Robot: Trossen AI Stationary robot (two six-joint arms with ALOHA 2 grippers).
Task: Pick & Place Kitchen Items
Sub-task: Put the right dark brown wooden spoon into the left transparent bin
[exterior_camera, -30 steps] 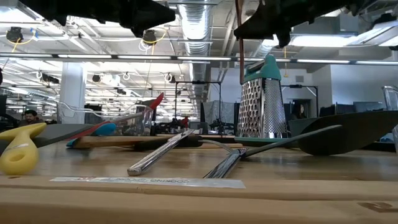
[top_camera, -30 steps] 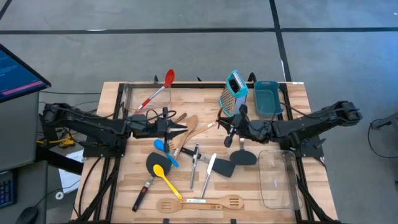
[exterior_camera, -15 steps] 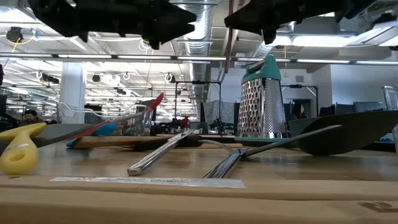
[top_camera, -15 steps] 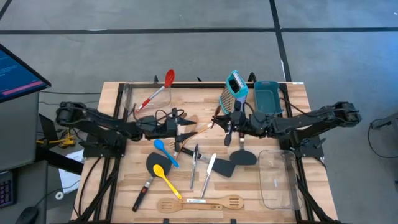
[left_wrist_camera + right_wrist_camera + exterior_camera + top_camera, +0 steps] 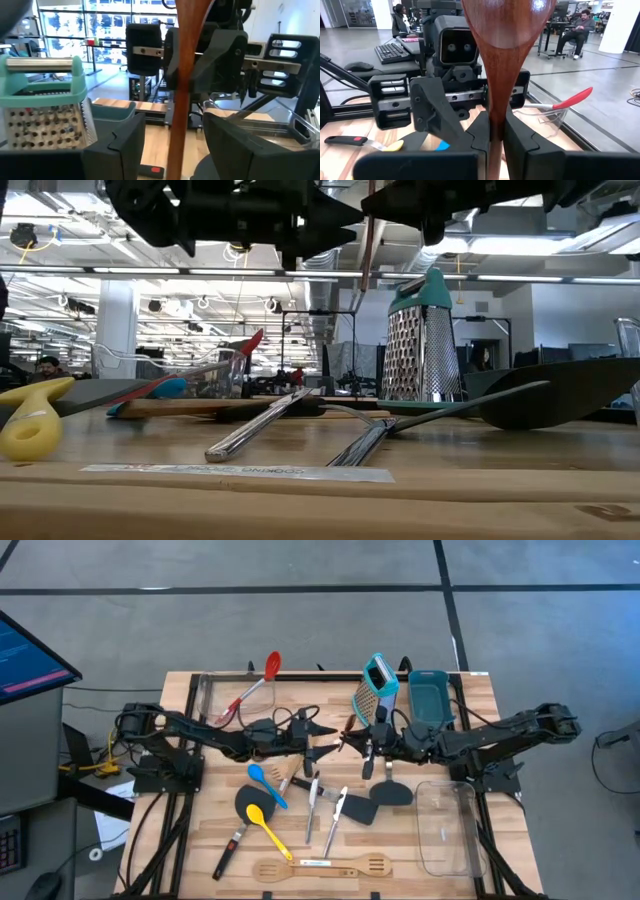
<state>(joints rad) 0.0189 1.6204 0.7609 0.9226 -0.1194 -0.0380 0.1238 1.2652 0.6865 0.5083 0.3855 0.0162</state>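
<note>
Mid-table, the right pincer clamps a dark wooden spoon aloft as the left pincer stands open just short of its handle; most utensils remain strewn on the wooden table, unsorted.

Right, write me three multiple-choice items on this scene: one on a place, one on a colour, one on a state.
1. The box grater stands: A) beside the teal bin B) inside that bin C) on the floor.
2. The spoon in the far clear container is: A) blue B) red C) yellow.
3. The right gripper is: A) open B) shut on the wooden spoon C) shut on a fork.
A: it stands upright next to the bin. B: its head is red. B: it clamps the handle.
</note>
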